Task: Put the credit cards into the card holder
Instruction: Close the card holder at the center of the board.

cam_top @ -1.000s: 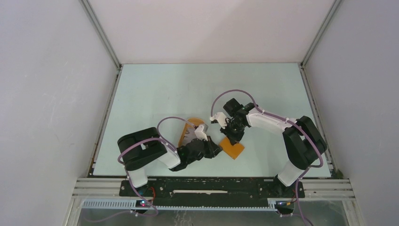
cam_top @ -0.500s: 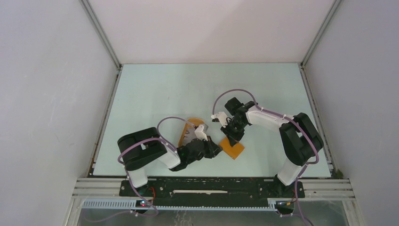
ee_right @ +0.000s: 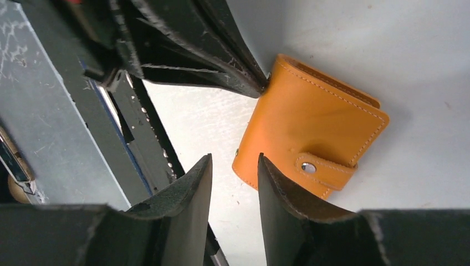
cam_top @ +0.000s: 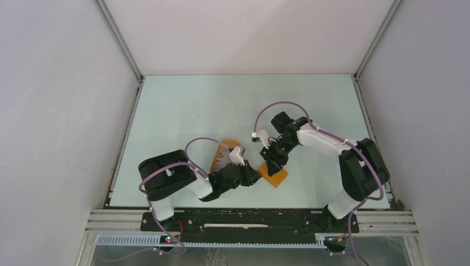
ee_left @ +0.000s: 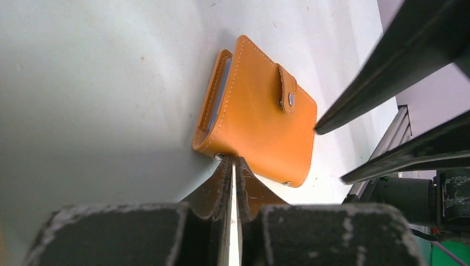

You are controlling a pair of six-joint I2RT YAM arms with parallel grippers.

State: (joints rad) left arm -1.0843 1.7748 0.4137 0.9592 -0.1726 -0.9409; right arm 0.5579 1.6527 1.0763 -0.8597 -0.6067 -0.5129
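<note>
Card holder (cam_top: 274,176), folded and snapped shut by its tab (ee_right: 324,169), lies flat on the pale surface (cam_top: 194,105) just below the middle of the overhead frame. Left end effector (ee_left: 233,162) touches the holder's lower edge in its own wrist view, fingers pressed together with nothing between them. Right end effector (ee_right: 234,158) hangs over the corner near the tab, fingers parted with bare surface showing between them. Orange tray (cam_top: 226,147) sits just up and left, partly behind the left arm.
</note>
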